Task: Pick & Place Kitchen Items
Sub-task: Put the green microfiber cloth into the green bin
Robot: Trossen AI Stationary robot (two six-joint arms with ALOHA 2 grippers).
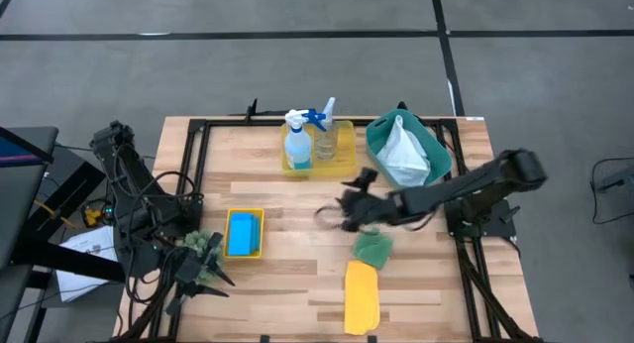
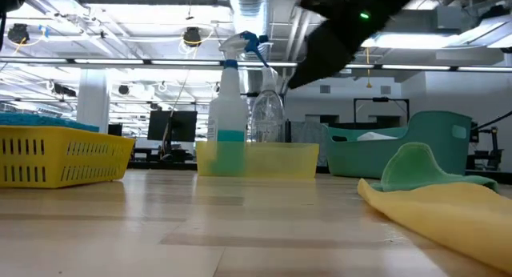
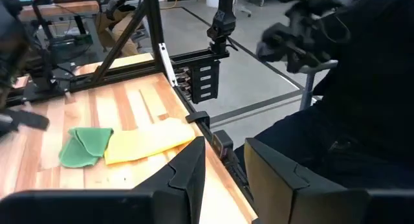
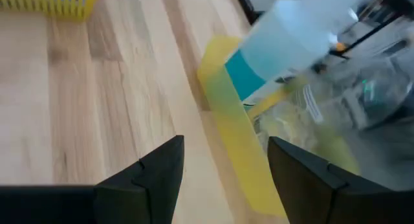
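Yellow tray (image 1: 345, 163) at the worktop's far edge holds the blue-liquid spray bottle (image 1: 296, 145) and clear bottle (image 1: 325, 137). Right gripper (image 1: 332, 216), fingers apart and empty, hovers mid-table; left gripper is empty too.

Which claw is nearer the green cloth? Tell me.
Right. The right claw hovers open just beside the green cloth; the left claw sits across the table by the front-left corner.

I saw lab or workshop: exposed silver ceiling ducts (image 2: 264, 9), strip lights, grey concrete floor (image 1: 297, 75), black metal-framed wooden table (image 1: 287, 284).
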